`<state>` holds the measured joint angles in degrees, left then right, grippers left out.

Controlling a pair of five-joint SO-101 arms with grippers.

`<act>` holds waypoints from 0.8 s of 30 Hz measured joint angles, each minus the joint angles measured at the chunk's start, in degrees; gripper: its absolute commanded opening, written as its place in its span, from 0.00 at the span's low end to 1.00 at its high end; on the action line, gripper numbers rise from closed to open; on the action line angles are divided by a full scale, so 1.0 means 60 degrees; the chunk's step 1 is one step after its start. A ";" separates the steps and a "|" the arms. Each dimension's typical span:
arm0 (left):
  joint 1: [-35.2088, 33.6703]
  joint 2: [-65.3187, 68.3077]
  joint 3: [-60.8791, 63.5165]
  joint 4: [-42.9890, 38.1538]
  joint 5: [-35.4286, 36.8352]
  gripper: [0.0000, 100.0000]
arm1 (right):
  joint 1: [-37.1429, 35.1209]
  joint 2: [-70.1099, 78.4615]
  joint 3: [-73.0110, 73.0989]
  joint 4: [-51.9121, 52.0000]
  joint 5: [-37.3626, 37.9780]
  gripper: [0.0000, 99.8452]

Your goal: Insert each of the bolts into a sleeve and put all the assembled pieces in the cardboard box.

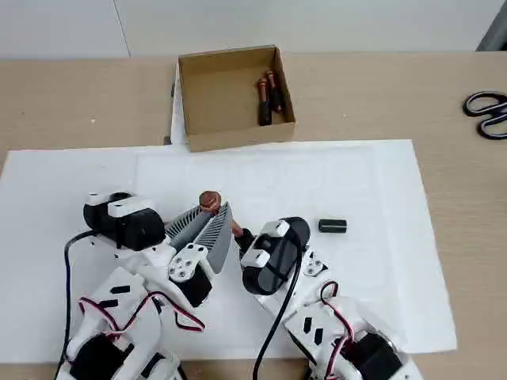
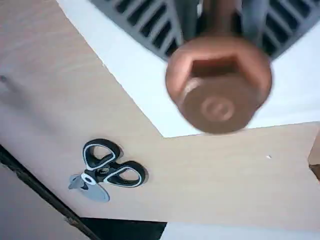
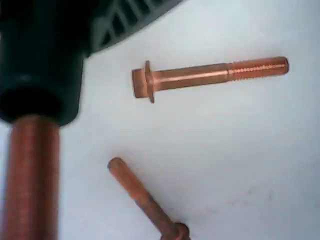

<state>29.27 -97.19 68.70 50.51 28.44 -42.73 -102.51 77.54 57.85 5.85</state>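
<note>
A: Left gripper point(image 1: 214, 210), state?
B: Pinching a bolt point(image 1: 208, 199) by the head end, on the robot's side of the cardboard box point(image 1: 238, 136), well apart from it. Right gripper point(image 1: 245, 238) sits just beside that; its state I can't tell.
A: Box contents?
B: 2 assembled pieces point(image 1: 268, 99) against its right wall. 1 loose sleeve point(image 1: 333, 226) lies below the box's right corner.
A: Risks?
B: I'd guess the bolt twists in that pinch and misses the sleeve's bore, or the 2 grippers bump (they're crowded).
A: Writing?
B: Faint stamp on the bolt head, unreadable.
</note>
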 measured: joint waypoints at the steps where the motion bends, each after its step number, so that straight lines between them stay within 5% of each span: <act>1: 0.0000 0.0000 0.0000 0.0000 0.0000 0.01 | 0.0000 0.0000 0.0000 0.0000 0.0000 0.00; 24: 0.0557 0.0000 0.0527 0.0513 0.0000 0.01 | -0.0044 0.0015 -0.0190 0.0000 0.0161 0.00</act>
<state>32.62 -97.19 71.87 53.58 28.44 -42.99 -102.42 76.40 57.85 6.81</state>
